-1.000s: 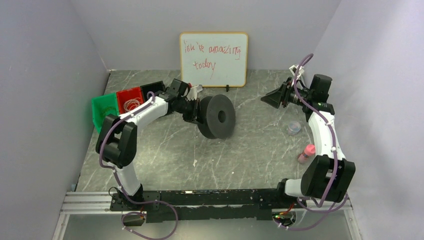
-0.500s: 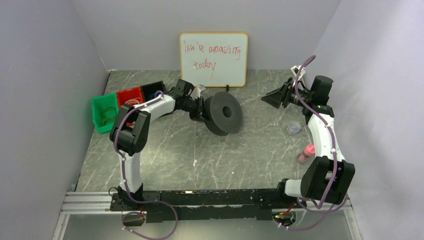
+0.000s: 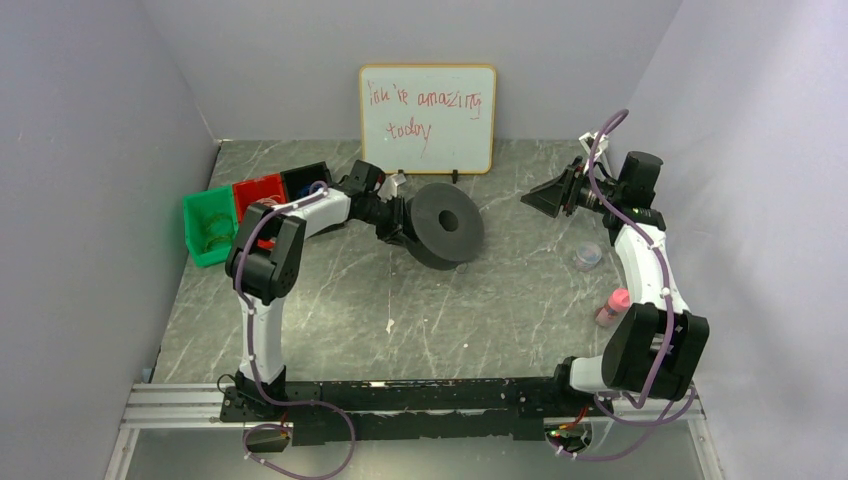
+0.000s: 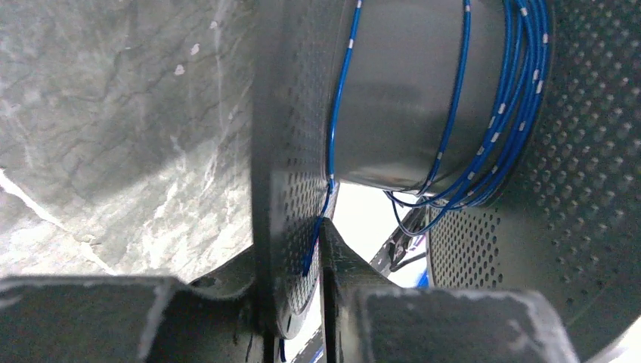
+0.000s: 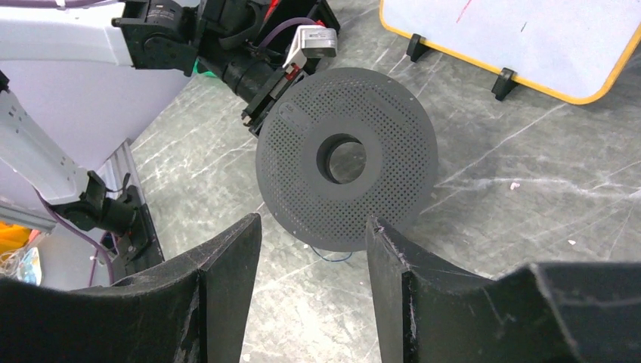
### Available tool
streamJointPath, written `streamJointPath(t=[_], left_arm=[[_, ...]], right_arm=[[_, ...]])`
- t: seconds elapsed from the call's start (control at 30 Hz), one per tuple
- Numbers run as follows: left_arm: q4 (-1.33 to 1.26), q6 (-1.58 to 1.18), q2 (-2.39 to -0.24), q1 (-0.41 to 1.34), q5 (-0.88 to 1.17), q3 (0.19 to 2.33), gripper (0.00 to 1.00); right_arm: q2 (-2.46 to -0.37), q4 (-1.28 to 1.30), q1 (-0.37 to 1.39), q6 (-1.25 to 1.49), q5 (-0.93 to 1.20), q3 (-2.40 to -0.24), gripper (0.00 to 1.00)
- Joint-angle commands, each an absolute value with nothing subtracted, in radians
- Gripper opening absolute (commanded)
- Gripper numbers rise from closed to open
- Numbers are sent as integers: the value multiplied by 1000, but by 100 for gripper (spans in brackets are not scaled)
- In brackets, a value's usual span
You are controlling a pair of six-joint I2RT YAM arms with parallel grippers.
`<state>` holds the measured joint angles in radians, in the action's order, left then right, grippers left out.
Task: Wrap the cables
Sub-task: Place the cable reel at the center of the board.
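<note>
Grey marbled table (image 3: 480, 320), walled in pale lilac, seen from above. Whiteboard (image 3: 428, 118) propped at 12 o'clock. Dark perforated spool (image 3: 447, 224) tilted just to the 12 o'clock side of the table's centre.

Left gripper (image 3: 398, 218) meets the spool at its 9 o'clock edge. In the wrist view the jaws stand narrow, one finger on each side of the nearer flange. Whether the pads press on that flange or stand just clear of it cannot be told.

Right gripper (image 3: 540, 195) hangs at 2 o'clock, well apart from the spool and pointed toward it, jaws about half spread with nothing between them.

Green bin (image 3: 208, 225), red bin (image 3: 262, 192) and black bin (image 3: 305, 177) are ranged from 9 toward 10 o'clock. Pink bottle (image 3: 615, 305) and clear dish (image 3: 588, 256) sit near 3 o'clock.

The cables (image 4: 525, 76), thin blue wire, are coiled loosely round the spool's hub, directly ahead of the left gripper. One strand runs down the inner face of the flange toward its fingers.
</note>
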<state>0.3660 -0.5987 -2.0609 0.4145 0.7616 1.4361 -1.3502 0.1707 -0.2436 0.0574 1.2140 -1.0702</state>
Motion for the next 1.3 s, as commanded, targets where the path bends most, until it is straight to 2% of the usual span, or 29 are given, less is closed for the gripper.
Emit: streamJointPath(t=[0.0, 0.6, 1.07, 1.2, 1.23, 1.27], left_arm=[[388, -582, -2068, 403, 714, 1461, 24], [448, -559, -2093, 358, 719, 1442, 52], [599, -464, -2014, 323, 666, 1429, 54], [647, -398, -1924, 299, 603, 1419, 57], [662, -378, -1894, 291, 587, 1419, 57], [674, -359, -1861, 280, 569, 1418, 58]], right_arm=[[-1351, 130, -250, 61, 1244, -1074, 57], [-1351, 128, -250, 64, 1248, -1072, 58], [-1352, 171, -248, 37, 1236, -1092, 59], [-1333, 263, -249, -37, 1190, -1134, 64], [-1329, 299, -249, -62, 1181, -1149, 68], [-1324, 339, -249, -88, 1169, -1167, 81]])
